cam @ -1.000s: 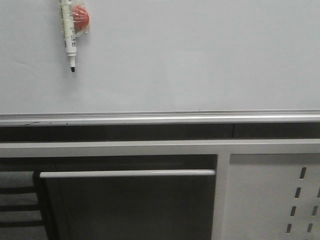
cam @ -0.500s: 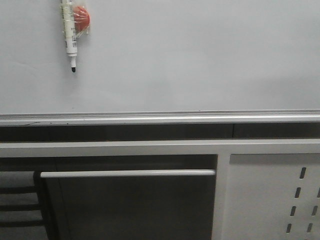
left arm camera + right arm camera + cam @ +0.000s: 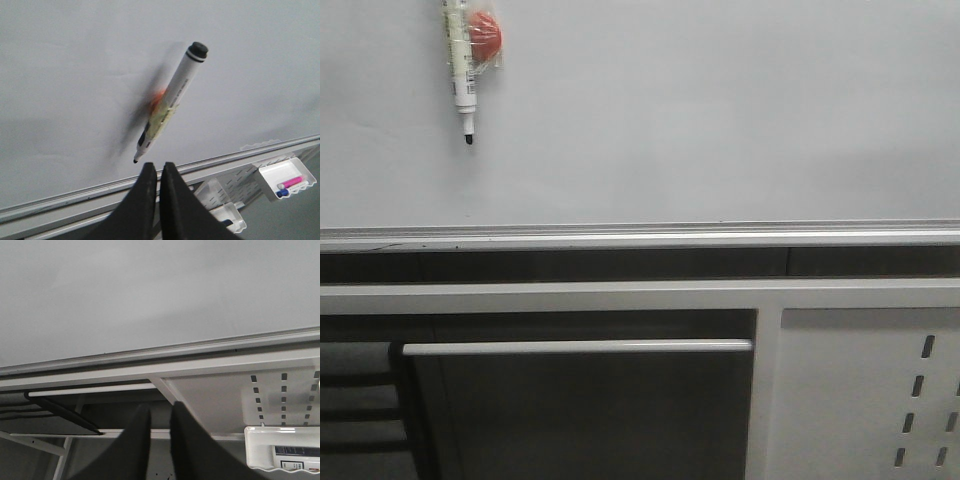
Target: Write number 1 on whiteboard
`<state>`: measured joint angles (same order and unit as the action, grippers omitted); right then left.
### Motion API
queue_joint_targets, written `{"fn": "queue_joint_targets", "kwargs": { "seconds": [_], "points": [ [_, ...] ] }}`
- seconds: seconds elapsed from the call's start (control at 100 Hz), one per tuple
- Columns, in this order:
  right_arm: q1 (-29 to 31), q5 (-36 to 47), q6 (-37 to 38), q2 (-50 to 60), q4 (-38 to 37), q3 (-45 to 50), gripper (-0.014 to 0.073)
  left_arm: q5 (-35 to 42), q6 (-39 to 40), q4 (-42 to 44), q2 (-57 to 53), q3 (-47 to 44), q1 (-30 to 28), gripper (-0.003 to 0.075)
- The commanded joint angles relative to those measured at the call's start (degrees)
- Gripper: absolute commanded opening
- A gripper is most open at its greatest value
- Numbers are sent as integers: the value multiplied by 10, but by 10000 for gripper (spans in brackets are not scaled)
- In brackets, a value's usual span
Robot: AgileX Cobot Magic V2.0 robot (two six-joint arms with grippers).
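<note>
Marker [image 3: 460, 62]: hangs at the far upper left of the board in the front view, upright with its black tip down, white barrel with a printed label; its top runs out of view.
Red-orange holder [image 3: 484, 36]: a round blob just beside the marker's barrel on its right, touching it, with clear wrapping around both.
Whiteboard [image 3: 700, 120]: large, smooth, pale grey-white, filling the upper half of the front view; its writing surface looks unmarked wherever I can see it, so the number 1 is not on it.
Aluminium rail [image 3: 640, 236]: silver, running the full width along the board's lower edge.
Grey bar [image 3: 576, 347]: a horizontal bar below the rail, set in the dark opening on the left.
Slotted panel [image 3: 865, 395]: smaller white panel at the lower right, with slot holes near its right side.
Left gripper [image 3: 154, 172]: seen from its own wrist camera, black fingers drawn close with only a thin slit between them, nothing held; their tips sit just below the marker's tip, near but apart from it.
Marker from the left wrist [image 3: 169, 104]: tilted, black cap end away from the fingers, an orange glow behind its barrel.
Small tray [image 3: 285, 177]: white, beside the rail, with a pink and a blue item in it.
Right gripper [image 3: 159, 419]: black fingers narrowly parted, empty, pointed at the frame under the board.
</note>
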<state>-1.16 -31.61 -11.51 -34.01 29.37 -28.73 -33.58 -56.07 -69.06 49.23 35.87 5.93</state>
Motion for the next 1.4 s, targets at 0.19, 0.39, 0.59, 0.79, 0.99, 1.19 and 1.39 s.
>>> {"fn": "queue_joint_targets", "kwargs": {
  "seconds": [0.19, 0.39, 0.59, 0.79, 0.99, 1.19, 1.39],
  "points": [
    [3, 33, -8, -9, 8, -21, 385, 16, -36, -29, 117, 89, 85, 209],
    [3, 33, -8, -9, 8, -21, 385, 103, -34, 3, 152, 123, 139, 295],
    [3, 36, -8, -9, 8, -21, 385, 205, -34, 27, 152, 121, 181, 294],
    [3, 40, -8, -9, 8, -21, 385, 248, -34, 31, 168, 121, 194, 294],
    [3, 40, -8, -9, 8, -21, 385, 251, -34, 31, 193, 121, 194, 294],
    [3, 40, -8, -9, 8, -21, 385, 262, -35, 31, 198, 121, 194, 294],
    [3, 46, -8, -9, 8, -21, 385, 275, -36, 31, 198, 121, 194, 294]
  ]
}}
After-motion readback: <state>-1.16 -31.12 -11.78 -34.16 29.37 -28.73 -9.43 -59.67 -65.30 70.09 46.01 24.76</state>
